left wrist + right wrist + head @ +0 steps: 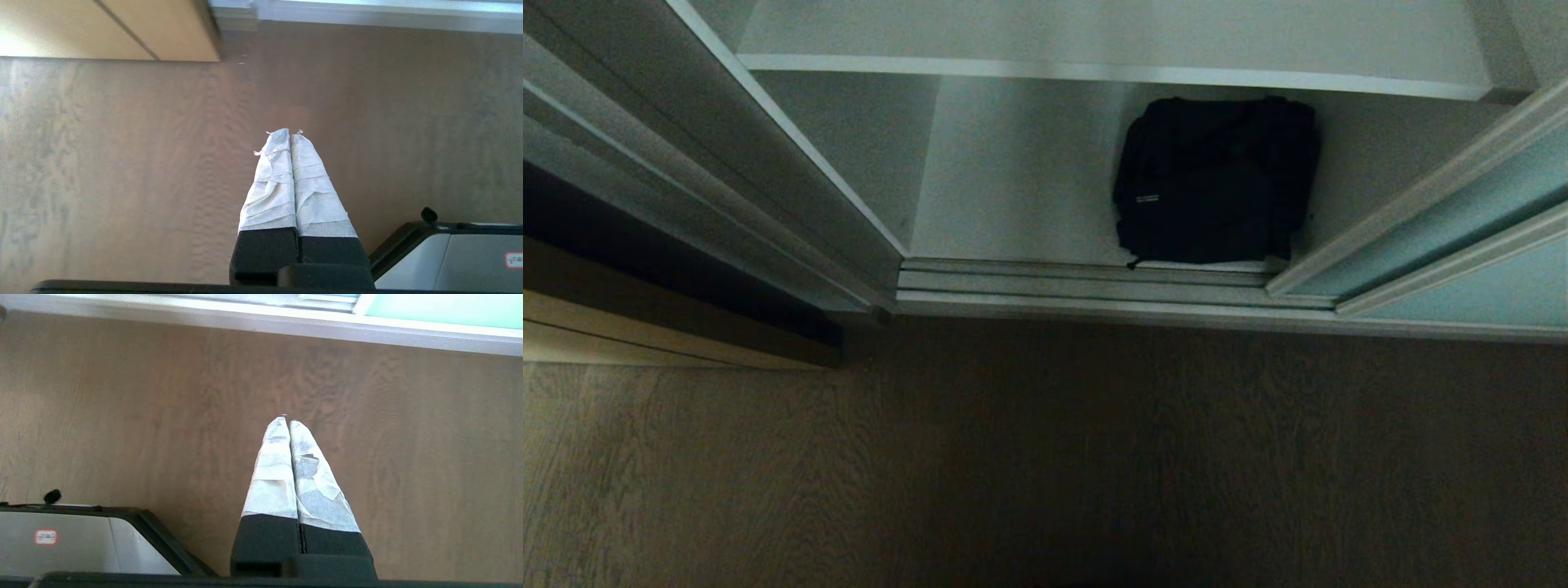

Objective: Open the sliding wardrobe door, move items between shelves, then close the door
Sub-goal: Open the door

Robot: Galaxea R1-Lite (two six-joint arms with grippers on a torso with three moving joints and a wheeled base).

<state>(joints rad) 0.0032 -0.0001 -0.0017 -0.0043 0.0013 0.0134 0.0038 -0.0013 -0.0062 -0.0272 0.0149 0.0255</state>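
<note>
I see the black bag (1215, 181) on the lowest shelf (1013, 204), door (1462, 220) slid right. Left gripper (290, 132) and right gripper (286, 420) are closed, empty. Thin straps may slip when I grasp.

Floor: brown wood-grain plank floor (1045, 457) lay in front of the wardrobe, dim in the head view.
Track: a pale silver metal floor track (1094, 282) with parallel grooves ran along the floor's far edge.
Wardrobe side: a white upright wardrobe side panel (792, 155) rose from the track's left end.
Neighbouring furniture: a light tan wooden panel (645, 331) stood left of the track, its base meeting the floor.
Light: the floor looked warmer and brighter in the wrist views, and brightest near the tan panel.
</note>
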